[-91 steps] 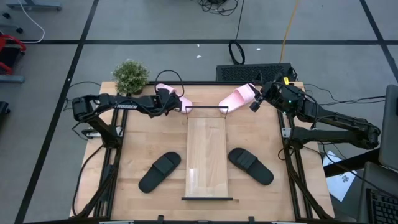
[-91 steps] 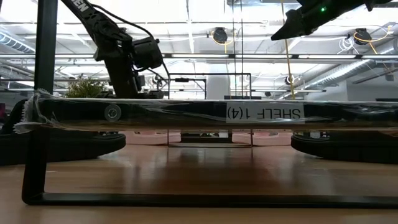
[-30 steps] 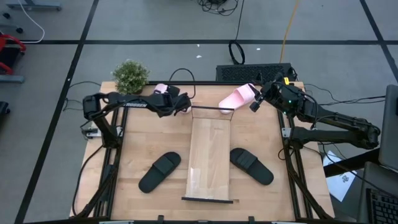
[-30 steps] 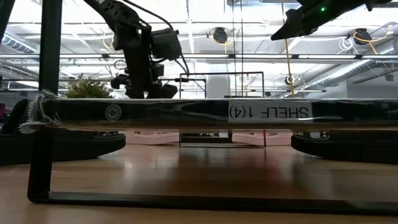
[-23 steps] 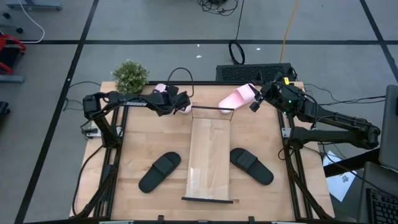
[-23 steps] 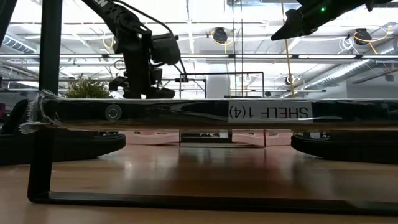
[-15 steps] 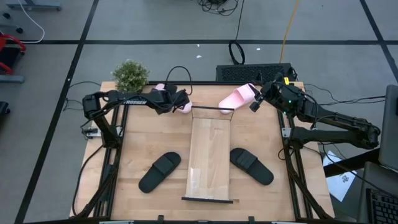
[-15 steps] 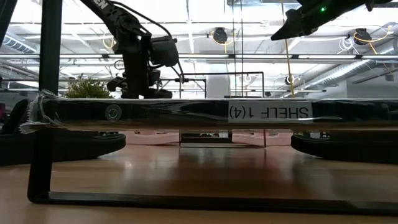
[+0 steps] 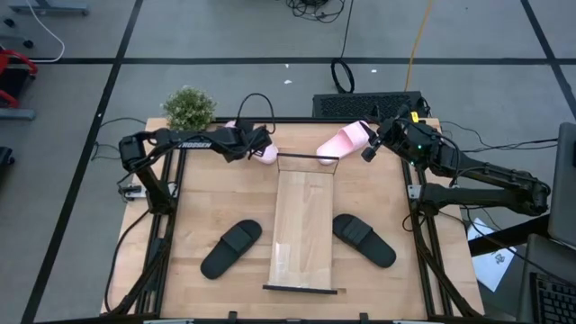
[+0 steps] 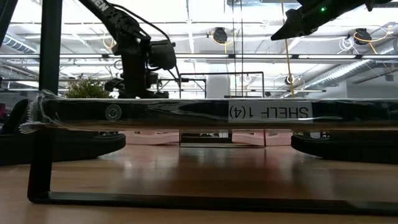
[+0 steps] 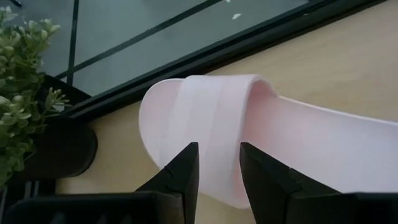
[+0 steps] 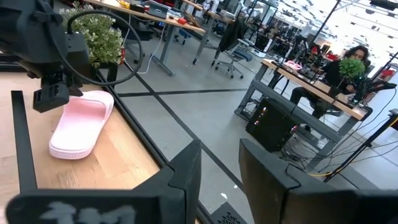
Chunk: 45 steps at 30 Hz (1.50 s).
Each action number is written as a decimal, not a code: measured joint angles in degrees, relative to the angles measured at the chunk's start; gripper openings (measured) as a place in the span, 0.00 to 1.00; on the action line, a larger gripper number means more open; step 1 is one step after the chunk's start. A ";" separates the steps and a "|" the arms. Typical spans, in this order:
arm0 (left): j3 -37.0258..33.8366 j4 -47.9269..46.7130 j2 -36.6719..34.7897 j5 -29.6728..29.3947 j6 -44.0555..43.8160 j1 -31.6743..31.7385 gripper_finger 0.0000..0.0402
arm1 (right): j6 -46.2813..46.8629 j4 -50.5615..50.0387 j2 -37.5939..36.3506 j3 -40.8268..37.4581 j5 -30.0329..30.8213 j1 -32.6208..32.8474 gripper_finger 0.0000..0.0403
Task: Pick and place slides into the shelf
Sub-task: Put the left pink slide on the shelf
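One pale pink slide (image 9: 266, 154) lies on its sole by the table's far edge, left of the shelf (image 9: 304, 225). My left gripper (image 9: 253, 144) hovers over it, open by a narrow gap, with its fingers above the wide strap (image 11: 211, 112). The second pink slide (image 9: 342, 141) lies right of the shelf's far end. My right gripper (image 9: 367, 148) hangs high above the table (image 10: 283, 31), slightly open and holding nothing. Two black slides (image 9: 231, 248) (image 9: 364, 239) lie on the table either side of the shelf. My left gripper comes at the pink slide's strap (image 11: 214, 134) from above, with both fingertips (image 11: 186, 158) over its top side. Whether they touch the strap I cannot tell. The slide lies flat on the table.
A potted plant (image 9: 189, 108) stands at the far-left corner, close to my left gripper. The shelf's black end bar (image 9: 304, 158) sits between the two pink slides. The board's top side (image 9: 304, 207) is bare, and its near edge carries a label (image 10: 267, 112).
My left gripper has crept a little toward the table's far edge, staying over the pink slide. The slides, the shelf and my right arm have kept still.
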 joint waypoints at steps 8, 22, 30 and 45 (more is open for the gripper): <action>0.00 -0.08 0.05 2.89 -0.25 1.97 0.29 | 0.04 0.00 0.00 -0.04 -0.01 -0.01 0.25; -0.04 0.12 0.83 5.69 -1.65 1.41 0.29 | -0.34 -0.02 0.00 -0.04 0.00 0.01 0.25; -0.04 0.45 0.83 5.50 -2.85 -0.04 0.29 | -0.36 0.00 0.00 -0.04 0.00 0.01 0.25; -0.04 0.60 0.85 4.11 -2.87 0.67 0.29 | -0.18 0.00 0.00 -0.04 -0.11 0.01 0.25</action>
